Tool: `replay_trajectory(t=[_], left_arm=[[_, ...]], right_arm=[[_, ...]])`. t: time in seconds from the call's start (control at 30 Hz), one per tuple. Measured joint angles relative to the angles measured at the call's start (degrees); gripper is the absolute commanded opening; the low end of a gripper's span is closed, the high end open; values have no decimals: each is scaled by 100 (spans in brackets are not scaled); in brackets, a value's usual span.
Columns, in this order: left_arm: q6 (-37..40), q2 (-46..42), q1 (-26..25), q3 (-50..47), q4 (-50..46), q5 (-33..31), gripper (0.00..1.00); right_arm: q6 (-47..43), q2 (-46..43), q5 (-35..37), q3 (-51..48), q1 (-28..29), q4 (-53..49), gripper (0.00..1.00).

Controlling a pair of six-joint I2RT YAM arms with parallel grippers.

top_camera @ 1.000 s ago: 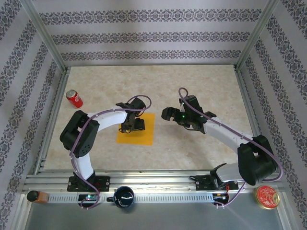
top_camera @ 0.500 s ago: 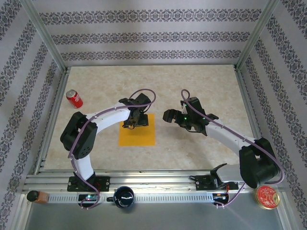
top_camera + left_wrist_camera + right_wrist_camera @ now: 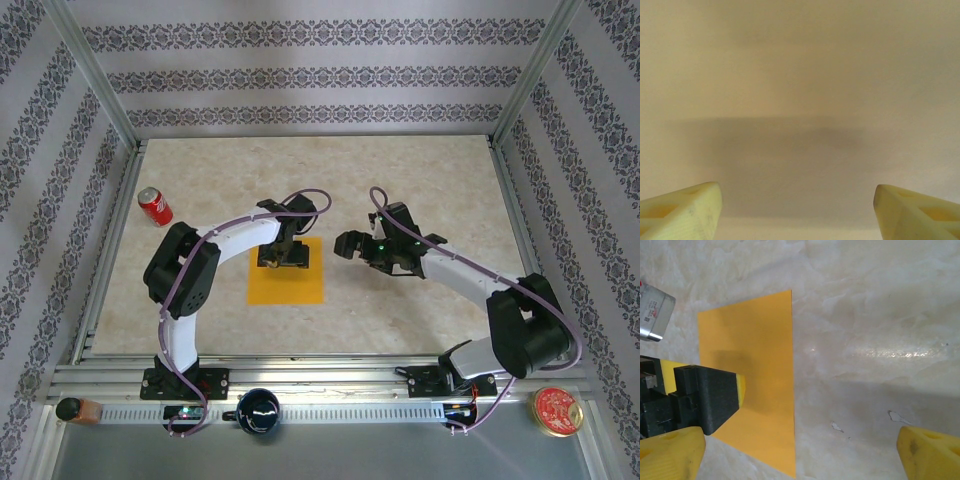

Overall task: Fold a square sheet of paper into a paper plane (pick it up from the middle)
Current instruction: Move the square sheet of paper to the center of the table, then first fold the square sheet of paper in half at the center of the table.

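You have the square sheet of paper (image 3: 290,283) lying flat and unfolded on the table (image 3: 420,180), to the right of the red soda can (image 3: 154,206) and a little nearer the arm bases than the can is. Your left gripper (image 3: 283,254) is also right of the can, over the sheet's far edge, with its fingers spread wide and nothing between them. Its wrist view is a blurred beige surface, probably the paper, so you cannot tell whether the tips touch the paper. Your right gripper (image 3: 346,243) sits farther right of the can, just past the sheet's right edge, its yellow fingers (image 3: 927,455) wide apart and empty.
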Motion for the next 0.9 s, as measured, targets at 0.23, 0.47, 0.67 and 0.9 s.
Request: replay_trajectory(t=[0.23, 0.47, 0.67, 0.9], left_arm=[[129, 0, 0, 0, -11, 101, 81], [131, 94, 0, 0, -15, 120, 81], [146, 258, 0, 28, -17, 166, 81], [149, 273, 0, 39, -20, 166, 82]], right_arm=[[17, 57, -48, 13, 52, 13, 98], [17, 79, -74, 50, 52, 24, 98], [17, 76, -87, 50, 52, 20, 98], [17, 70, -85, 50, 52, 20, 98]])
